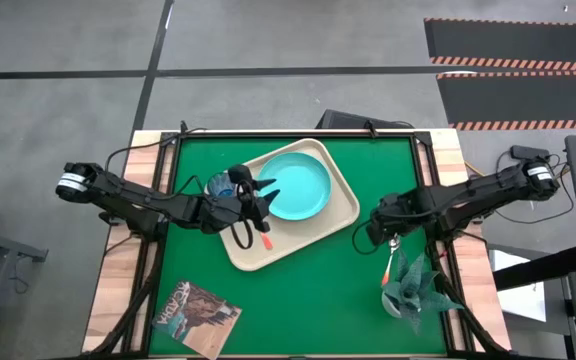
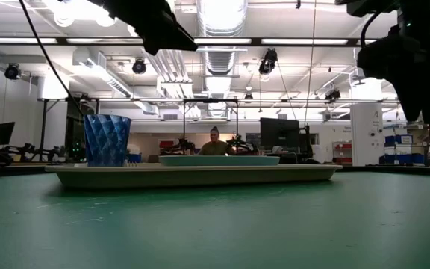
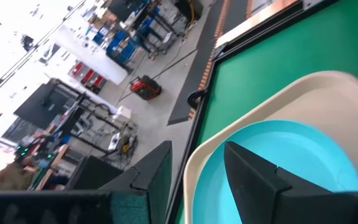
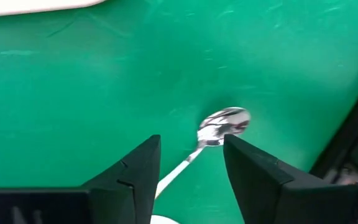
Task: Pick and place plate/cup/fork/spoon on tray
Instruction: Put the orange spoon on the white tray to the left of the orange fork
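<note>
The beige tray (image 1: 320, 232) lies slantwise in the middle of the green mat, with the turquoise plate (image 1: 303, 185) on its far part. The blue cup (image 1: 217, 185) stands at the tray's left corner; whether on it or beside it I cannot tell. The fork lies on the tray's near-left part, its red-orange handle end (image 1: 266, 241) showing. My left gripper (image 1: 268, 194) is open and empty above the tray's left rim and the plate's edge (image 3: 272, 155). The spoon (image 4: 224, 122) lies on the mat at the right. My right gripper (image 4: 191, 146) is open above its handle, clear of it.
A teal artificial plant in a pot (image 1: 411, 285) stands at the near right, close to the spoon and my right arm. A magazine (image 1: 196, 311) lies at the near left. The mat between tray and near edge is bare. A person sits in the room far behind the table (image 2: 215, 142).
</note>
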